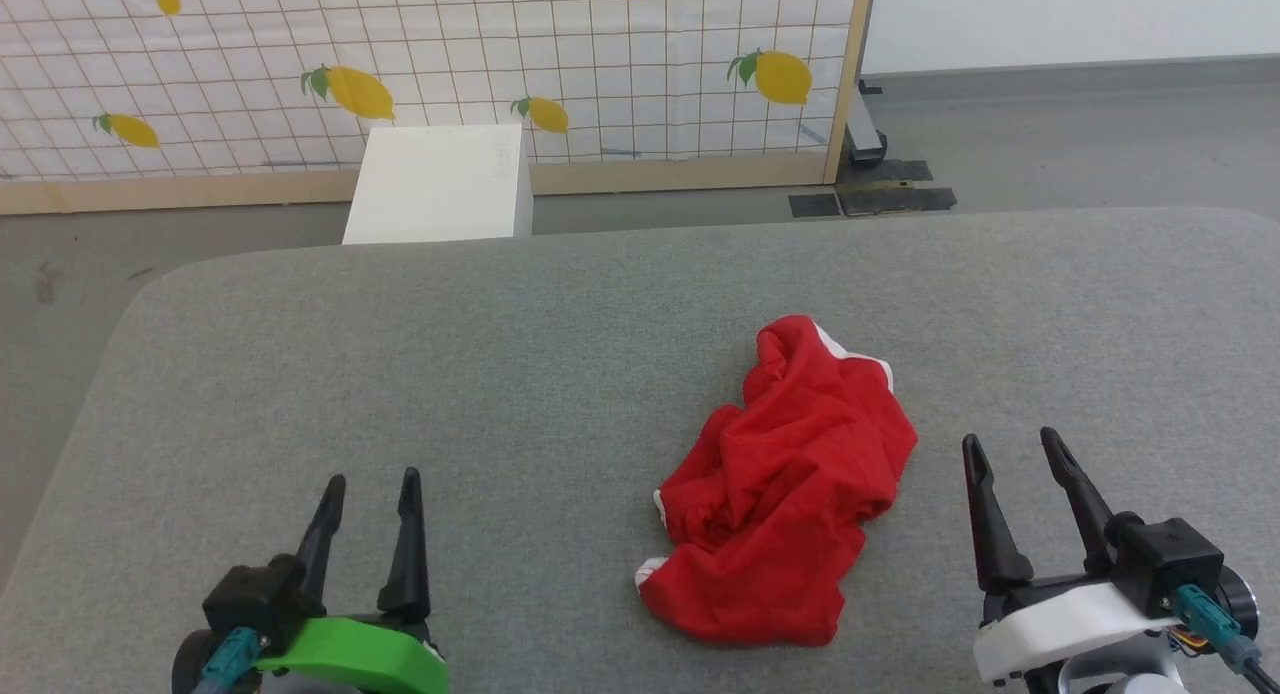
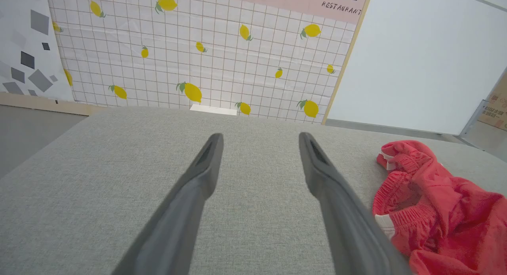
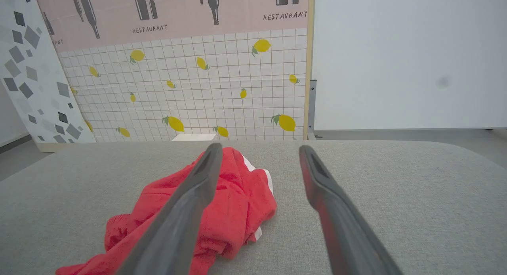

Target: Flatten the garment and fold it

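The shorts [image 1: 785, 484] are lying crumpled on the grey table [image 1: 500, 354], toward 5 o'clock in the head view, with white trim showing at their 1 o'clock edge. The left gripper [image 1: 372, 476] is sitting at 7 o'clock, jaws spread wide and holding nothing, well apart from the cloth. The right gripper [image 1: 1008, 436] is sitting at 4 o'clock, likewise spread and empty, near the shorts' 3 o'clock side.

A staged test room; printed lemon-tile backdrop panel [image 1: 620, 84], bare grey floor [image 1: 1060, 144].
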`<state>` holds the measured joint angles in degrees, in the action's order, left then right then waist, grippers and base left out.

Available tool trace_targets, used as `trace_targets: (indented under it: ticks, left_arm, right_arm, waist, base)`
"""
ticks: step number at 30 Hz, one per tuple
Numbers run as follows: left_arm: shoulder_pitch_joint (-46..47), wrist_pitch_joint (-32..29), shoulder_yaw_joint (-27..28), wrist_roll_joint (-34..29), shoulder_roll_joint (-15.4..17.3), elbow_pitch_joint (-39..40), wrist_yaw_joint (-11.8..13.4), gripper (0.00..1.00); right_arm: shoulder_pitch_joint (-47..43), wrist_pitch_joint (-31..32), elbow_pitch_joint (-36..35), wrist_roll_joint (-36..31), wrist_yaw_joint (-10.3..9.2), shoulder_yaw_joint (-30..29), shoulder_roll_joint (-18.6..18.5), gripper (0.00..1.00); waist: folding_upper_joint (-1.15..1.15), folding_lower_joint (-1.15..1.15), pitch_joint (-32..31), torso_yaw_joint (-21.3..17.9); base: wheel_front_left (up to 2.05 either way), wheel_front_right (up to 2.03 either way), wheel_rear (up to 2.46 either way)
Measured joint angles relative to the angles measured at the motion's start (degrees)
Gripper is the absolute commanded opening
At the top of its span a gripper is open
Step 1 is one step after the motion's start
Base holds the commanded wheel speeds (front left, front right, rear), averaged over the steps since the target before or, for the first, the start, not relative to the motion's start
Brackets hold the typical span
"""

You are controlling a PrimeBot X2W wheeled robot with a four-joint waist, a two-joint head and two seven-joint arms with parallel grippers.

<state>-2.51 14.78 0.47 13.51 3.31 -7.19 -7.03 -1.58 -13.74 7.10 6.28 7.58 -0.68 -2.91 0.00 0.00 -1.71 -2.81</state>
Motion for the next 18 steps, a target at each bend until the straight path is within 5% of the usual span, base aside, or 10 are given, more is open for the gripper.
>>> trace_targets:
  ticks: [7,18]
  left_arm:
    - [4.9,-1.1,-8.3,0.3,-0.1,-6.2,0.0,1.00]
    - [25.5,-15.8,-29.0,8.4,-0.3,-22.1,-0.1,1.00]
  right_arm:
    - [0.0,4.1,-0.3,-0.5,0.00,0.1,0.0,1.00]
    - [0.0,11.8,0.5,-0.7,0.00,2.7,0.0,1.00]
  waist:
    - [0.00,0.00,1.4,0.4]
    - [0.00,0.00,4.2,-1.4]
  base:
    - [0.00,0.00,0.00]
    - [0.00,0.00,0.00]
